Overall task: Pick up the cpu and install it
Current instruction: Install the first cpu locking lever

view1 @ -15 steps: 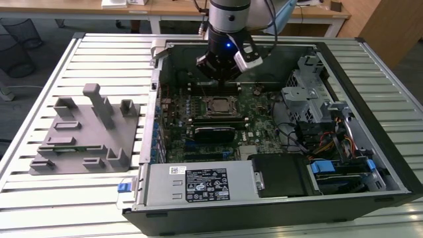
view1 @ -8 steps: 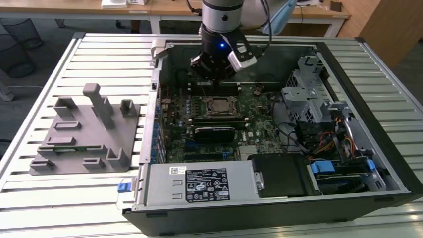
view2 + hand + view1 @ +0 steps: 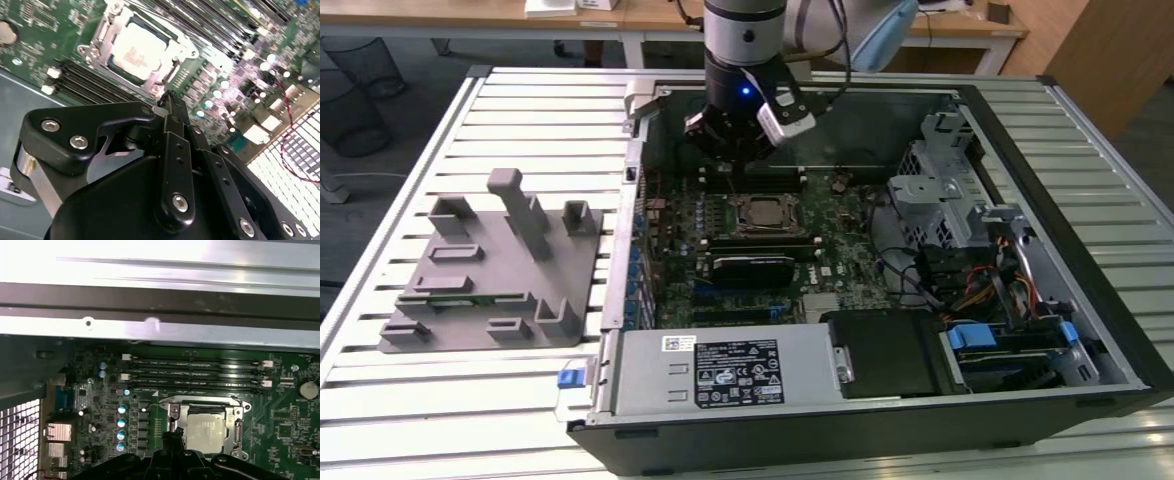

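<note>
silver-white metal shows in the middle of the motherboard: the cpu (image 3: 137, 52) already lies flat inside its socket frame (image 3: 165, 75), square to the frame's edges in both wrist views (image 3: 205, 430). in the exterior view it sits at the centre of the green board (image 3: 761, 215), inside the open computer case (image 3: 1101, 300) on the slatted desk (image 3: 454, 400). the grey fixture (image 3: 487, 270) stands outside the case toward the exterior view's left, with nothing chip-like visible on it.

the gripper (image 3: 167, 102) hangs over the board just beside the socket, on the side of the dark memory slots (image 3: 195, 375). its black fingers (image 3: 172, 150) are drawn together at the tips and carry nothing, so i judge the chip has been released and the placing is largely done.

doing this step well now means keeping clear of the seated part. the fingertip is close to the frame's edge, so any move should go straight up from the board rather than sideways; a sideways brush could catch the metal frame or nudge the chip out of square. the chip looks level in its recess, though whether it is fully seated on its contacts cannot be told from these views. the red wire (image 3: 285, 107) near the case wall is well apart from the gripper.
</note>
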